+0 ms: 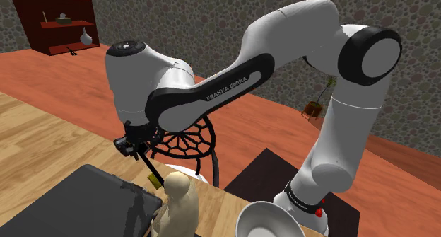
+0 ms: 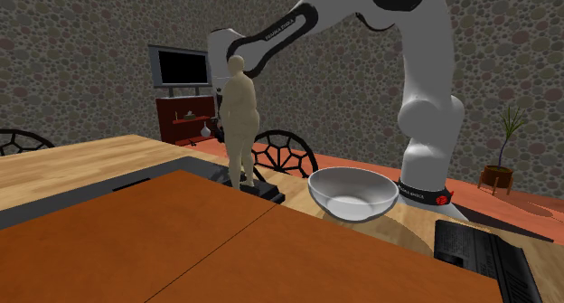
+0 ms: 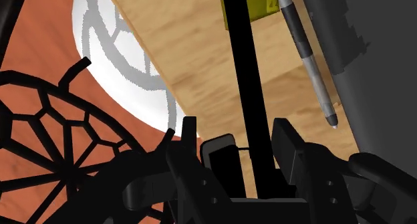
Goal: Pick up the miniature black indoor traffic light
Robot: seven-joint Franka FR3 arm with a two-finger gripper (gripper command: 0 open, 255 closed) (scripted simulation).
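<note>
The white arm [image 1: 233, 80] is reaching down toward the lower left of the shoulder view, where the black gripper [image 1: 136, 149] is hanging just past the edge of the wooden table [image 1: 42, 136]. The traffic light [image 1: 145, 165] is showing there as a thin black pole, running from the gripper down to the tabletop at lower centre-left. A small yellow block [image 1: 153, 179] is sitting at its foot.

In the wrist view the gripper [image 3: 254, 141] is looking along that pole [image 3: 242, 69]. The two fingers [image 3: 291, 146] are standing open on either side of it, so the jaws are not yet clamped on the traffic light's pole. A grey pen [image 3: 304, 55] is lying on the wood just beside the pole.

A beige figurine [image 1: 180, 204] is standing near the bottom edge of the shoulder view, just right of the pole's foot. A dark grey board [image 1: 78, 200] is lying at lower left, and a white bowl [image 1: 272, 220] is sitting at lower right.

A black web-patterned chair [image 1: 187, 140] is standing behind the gripper, beyond the table edge. A red shelf [image 1: 63, 23] is standing at upper left and a potted plant [image 1: 318, 101] at right of centre.

In the second exterior view the figurine [image 2: 239, 120] is standing in front of the gripper, hiding it, with the bowl [image 2: 357, 193] to its right.
</note>
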